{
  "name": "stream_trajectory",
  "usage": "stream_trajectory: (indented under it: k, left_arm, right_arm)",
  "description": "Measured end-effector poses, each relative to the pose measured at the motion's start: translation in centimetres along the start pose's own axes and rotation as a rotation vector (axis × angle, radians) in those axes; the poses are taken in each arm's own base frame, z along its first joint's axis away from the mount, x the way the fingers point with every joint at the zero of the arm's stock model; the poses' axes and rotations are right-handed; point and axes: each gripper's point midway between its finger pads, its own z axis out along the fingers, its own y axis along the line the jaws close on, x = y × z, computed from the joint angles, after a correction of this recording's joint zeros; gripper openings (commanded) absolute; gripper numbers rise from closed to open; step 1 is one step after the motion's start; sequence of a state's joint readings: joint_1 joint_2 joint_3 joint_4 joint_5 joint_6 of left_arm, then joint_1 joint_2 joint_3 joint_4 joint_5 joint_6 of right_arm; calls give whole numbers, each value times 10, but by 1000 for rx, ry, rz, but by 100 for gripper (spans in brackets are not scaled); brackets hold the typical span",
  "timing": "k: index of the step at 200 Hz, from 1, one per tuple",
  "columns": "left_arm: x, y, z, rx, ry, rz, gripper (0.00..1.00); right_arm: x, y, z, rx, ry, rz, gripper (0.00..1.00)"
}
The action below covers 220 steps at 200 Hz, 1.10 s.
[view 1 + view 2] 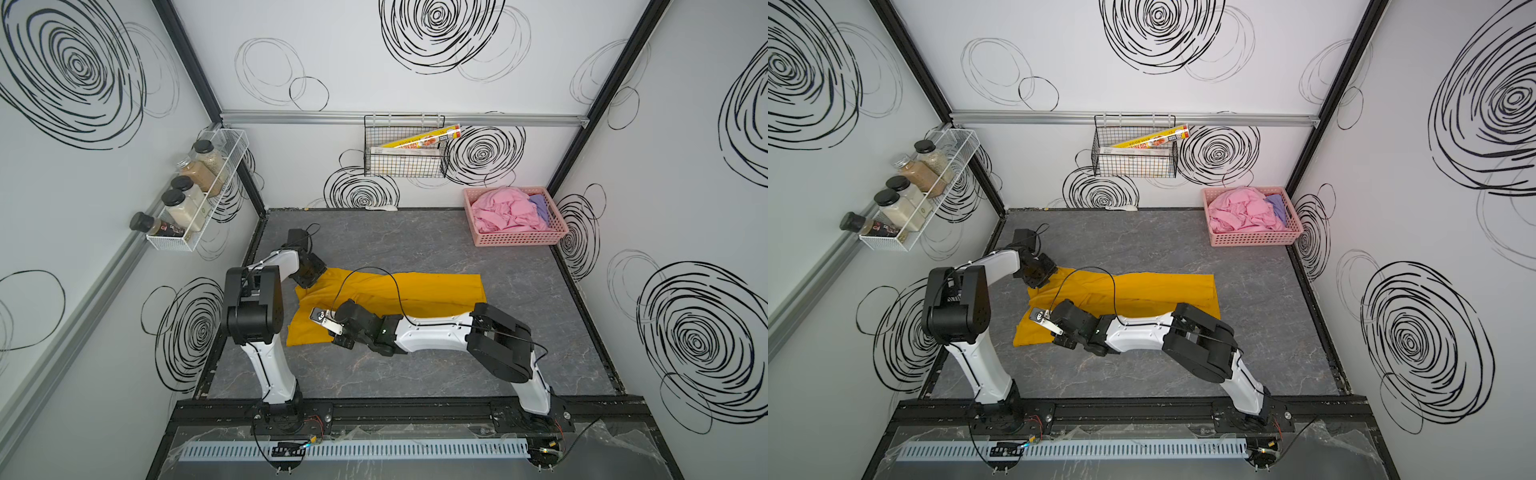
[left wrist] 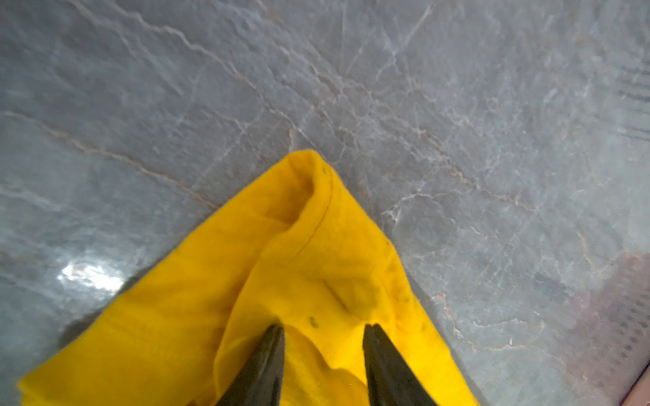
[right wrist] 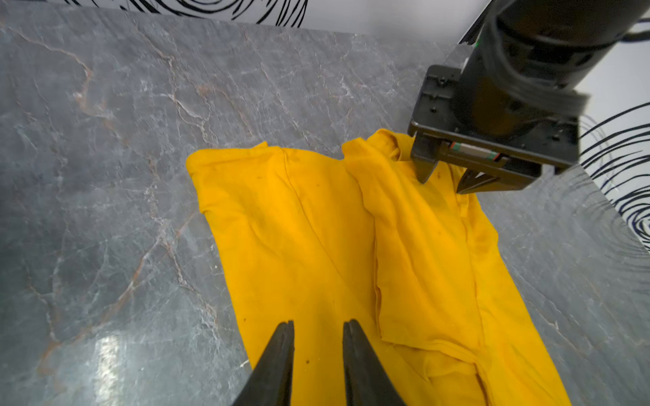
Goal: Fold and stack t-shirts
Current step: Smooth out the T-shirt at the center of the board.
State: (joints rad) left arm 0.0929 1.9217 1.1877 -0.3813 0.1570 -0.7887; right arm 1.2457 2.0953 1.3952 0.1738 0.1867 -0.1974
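Item: mustard-yellow t-shirt (image 1: pixel 436 286), lying flat on the grey marbled table (image 1: pixel 415 241), mid-table, stretched left to right. It is partly folded lengthwise, with one long flap laid over the body; the collar end lies to the left and the hem end to the right. Left claw (image 3: pixel 443 186): poised at the far-left end of the shirt, pointing down, jaws apart, tips at the bunched cloth by the collar. The wrist view shows yellow fabric between the fingers (image 2: pixel 271 355), though whether they actually pinch it cannot be told. Right claw (image 3: pixel 318 325): at the near-left part of the same shirt, low over the cloth, jaws apart with a narrow gap between them and nothing clamped. Pink basket (image 1: pixel 515 239): perforated plastic, far-right corner of the table, well apart from the yellow shirt. It holds a crumpled pink t-shirt (image 1: pixel 505 210) with a lavender t-shirt (image 1: pixel 540 208) tucked at its right side. Fixtures: white wire rack (image 1: pixel 195 208) of jars (image 1: pixel 185 205) on the left wall; black wire basket (image 1: pixel 405 160) holding boxes on the far wall.
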Motion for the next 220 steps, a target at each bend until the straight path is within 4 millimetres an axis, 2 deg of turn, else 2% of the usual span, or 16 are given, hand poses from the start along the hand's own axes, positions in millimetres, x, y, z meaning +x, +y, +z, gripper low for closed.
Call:
stream_trajectory:
  k: [42, 75, 117, 175, 220]
  left_arm:
    - [2, 2, -2, 23, -21, 10, 44]
    - [7, 6, -5, 17, -16, 11, 44]
    - [7, 6, -5, 17, -16, 11, 44]
    - [7, 6, -5, 18, -15, 11, 44]
    - [7, 6, -5, 18, -15, 9, 44]
  right_arm:
    - [9, -15, 10, 33, 4, 9, 28]
    - [23, -32, 19, 62, 27, 19, 17]
    - [36, -43, 26, 78, 52, 31, 16]
    - [39, -38, 38, 56, 52, 47, 18]
    - [42, -36, 40, 48, 56, 60, 21]
